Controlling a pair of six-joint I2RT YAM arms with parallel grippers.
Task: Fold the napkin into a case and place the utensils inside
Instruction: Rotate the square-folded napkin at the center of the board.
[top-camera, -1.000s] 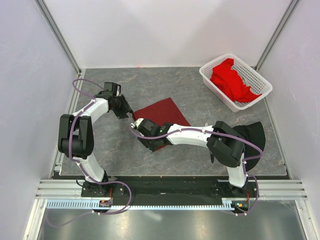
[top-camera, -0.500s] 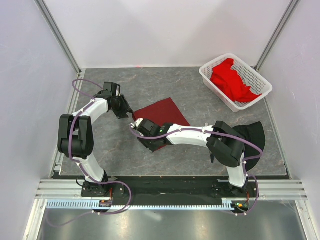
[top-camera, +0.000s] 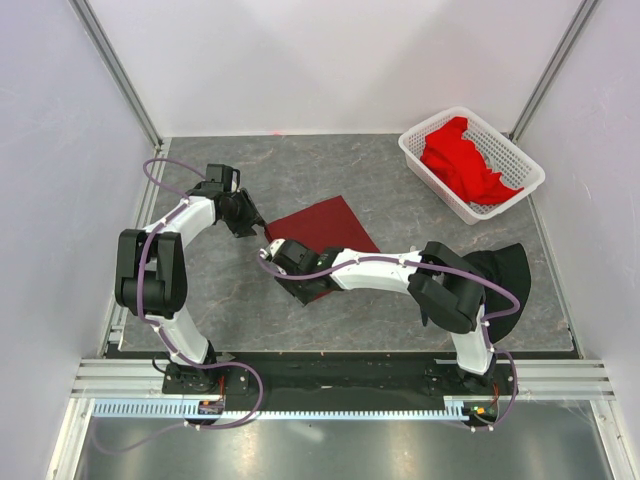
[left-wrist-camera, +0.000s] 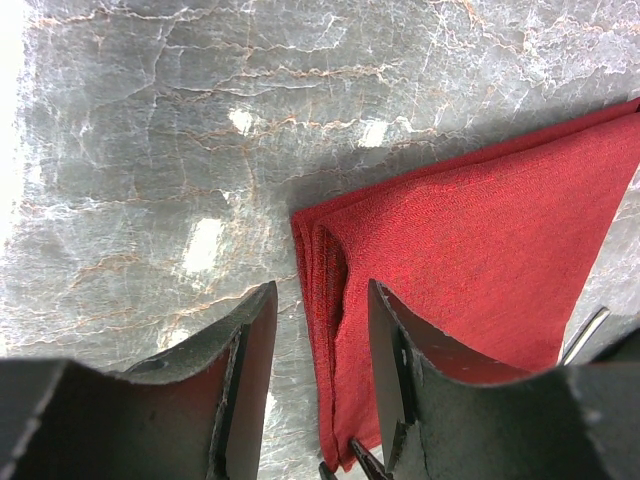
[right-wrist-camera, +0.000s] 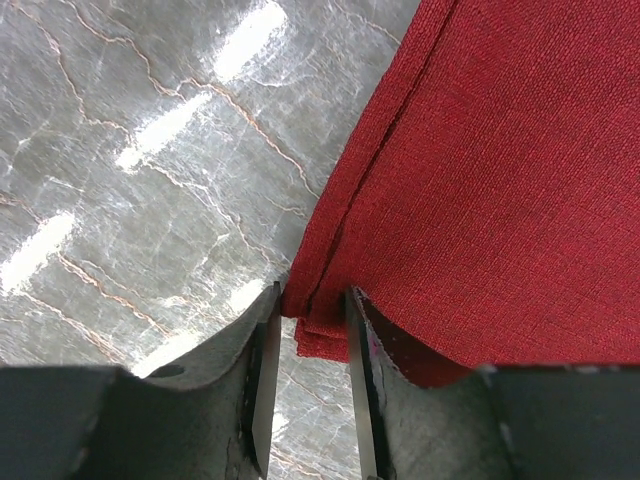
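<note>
Right jaws narrower now, perhaps tight on near corner of diagonal napkin (top-camera: 325, 220); left jaws part open, folded edge between them.

The napkin (top-camera: 325, 225) lies flat on the surface (top-camera: 390, 190), a little left of the middle, one corner toward me. My left pincer (top-camera: 258, 230) sits at its left corner, with the folded edge between the fingers. My right pincer (right-wrist-camera: 310, 310) comes in from the right to the near corner, which lies between its fingers. The basket (top-camera: 432, 185) stands in the far right corner of the surface, with a cloth (top-camera: 460, 160) heaped in it. A second cloth (top-camera: 510, 265) lies near the right edge, beyond my right arm's base.
</note>
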